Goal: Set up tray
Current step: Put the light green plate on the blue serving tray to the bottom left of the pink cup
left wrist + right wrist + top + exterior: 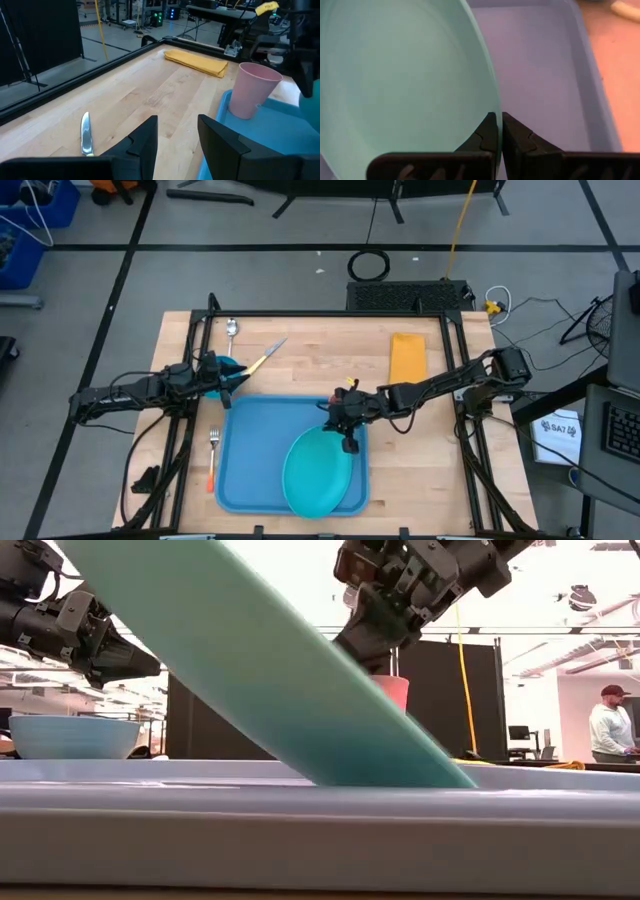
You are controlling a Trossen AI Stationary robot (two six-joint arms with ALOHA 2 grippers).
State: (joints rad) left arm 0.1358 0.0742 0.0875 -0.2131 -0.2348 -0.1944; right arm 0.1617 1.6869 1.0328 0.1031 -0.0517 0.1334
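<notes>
One tray (250, 465) lay on the wooden table (320, 350), toward its near edge and between the two arms: large, flat, blue plastic, rectangular with rounded corners and a low raised rim. One turquoise plate (318, 472) sat in the tray's right half, tilted, with its lower edge on the tray floor and its upper rim lifted. The right gripper (496, 131) was over the tray's far right part, its fingers pressed together on that upper rim. One pink cup (254, 90) stood at the tray's far edge beside the plate; from above the right arm hid it. The left gripper (177, 137) hovered over the tabletop just off the tray's far left corner, its fingers spread with nothing between them. One light blue bowl (70, 737) sat close by it. Around the tray were one fork (213, 457) with an orange handle just left of it, one spoon (232, 330), one knife (263, 358) with a yellow handle, and one folded yellow napkin (408, 357) at the far right.
</notes>
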